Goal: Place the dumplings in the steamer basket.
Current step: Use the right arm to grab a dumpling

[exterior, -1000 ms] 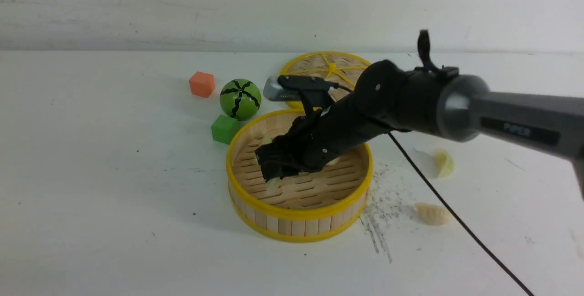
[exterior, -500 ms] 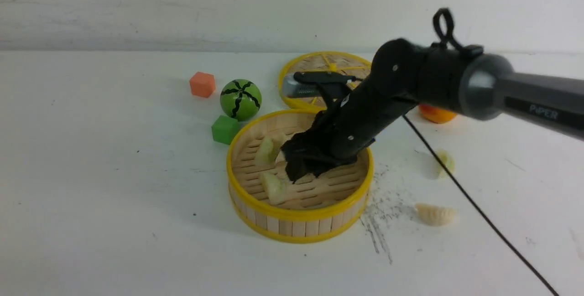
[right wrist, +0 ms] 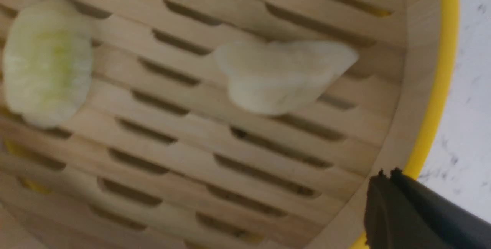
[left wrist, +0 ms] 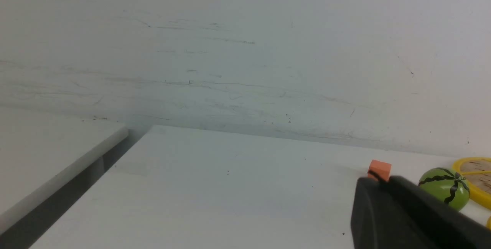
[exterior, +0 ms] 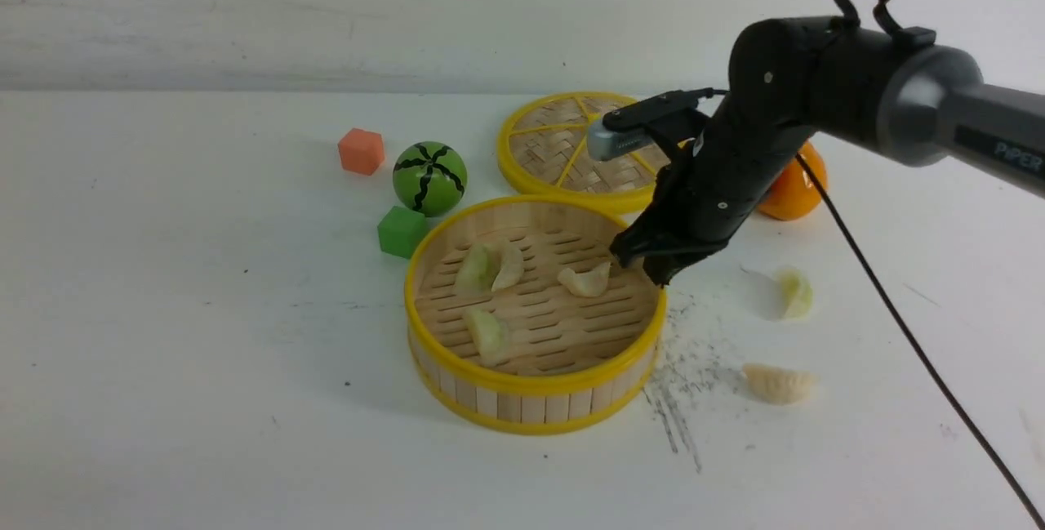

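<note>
The steamer basket [exterior: 535, 383] stands at the table's middle with several dumplings on its slatted floor: a pale green one [exterior: 476, 267] against a cream one [exterior: 511, 265], another cream one [exterior: 584, 280] and a green one [exterior: 487, 332]. Two more dumplings lie on the table to the right, pale green [exterior: 794, 291] and cream [exterior: 777, 383]. My right gripper [exterior: 653, 262] hangs shut and empty over the basket's right rim. In the right wrist view its tips [right wrist: 387, 173] sit above the yellow rim [right wrist: 441, 88], near the cream dumpling [right wrist: 284, 74]. My left gripper [left wrist: 378, 180] is shut and empty, far to the left.
Left of the basket are a green cube [exterior: 401, 231], a watermelon ball [exterior: 429, 177] and an orange cube [exterior: 361, 150]. A flat woven disc [exterior: 563, 150] and an orange fruit [exterior: 796, 187] lie behind. A black cable [exterior: 898, 318] trails from the right arm over the table.
My right gripper opened inside the basket, left a green dumpling on the floor, then rose, moved right to the rim and shut.
</note>
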